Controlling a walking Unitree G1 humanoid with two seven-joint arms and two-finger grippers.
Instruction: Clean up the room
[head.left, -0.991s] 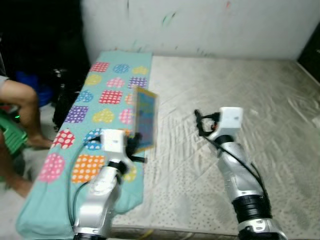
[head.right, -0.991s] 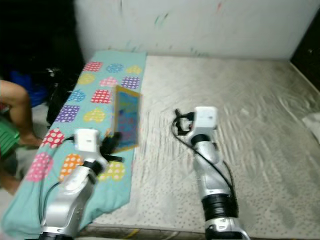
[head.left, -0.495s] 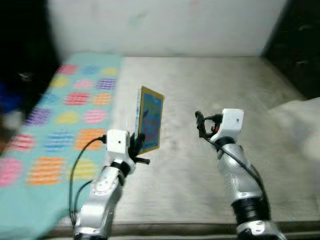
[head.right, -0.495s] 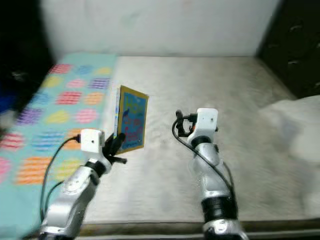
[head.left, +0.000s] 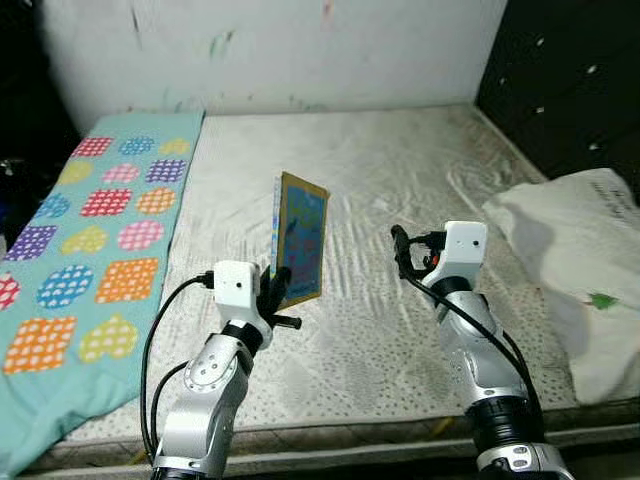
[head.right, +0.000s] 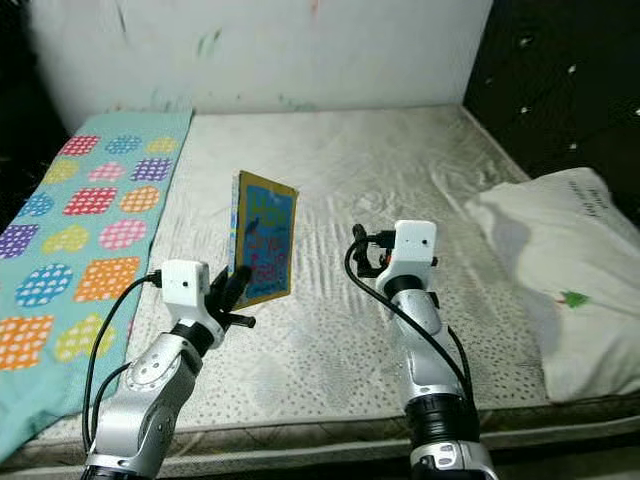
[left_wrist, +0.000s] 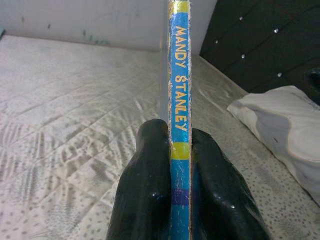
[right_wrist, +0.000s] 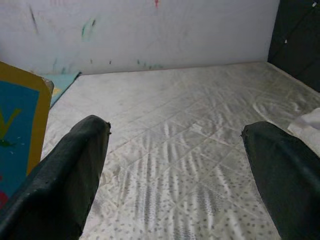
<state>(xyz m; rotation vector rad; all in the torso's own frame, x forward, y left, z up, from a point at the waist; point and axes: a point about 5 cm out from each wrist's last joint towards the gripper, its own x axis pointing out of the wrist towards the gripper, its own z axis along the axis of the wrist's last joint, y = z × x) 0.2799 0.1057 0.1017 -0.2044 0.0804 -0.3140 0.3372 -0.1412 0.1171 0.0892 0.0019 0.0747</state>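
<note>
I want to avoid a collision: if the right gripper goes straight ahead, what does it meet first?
Probably nothing near: the open right gripper points over the bare mattress toward the white wall; the book stays aside.

Book upright above the bed, blanket and pillow to either side

The book (head.left: 301, 239) stands above the bed (head.left: 400, 170); the blanket (head.left: 85, 230) lies left of the book, the pillow (head.left: 580, 260) far right, the right hand (head.left: 402, 252) just right of it.

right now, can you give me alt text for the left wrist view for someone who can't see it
The left hand pinches a thin blue and yellow book upright by its spine, one black finger on each side, with "MANDY STANLEY" printed along it. Behind lie a bare quilted mattress, a white pillow and a dark studded headboard.
</note>
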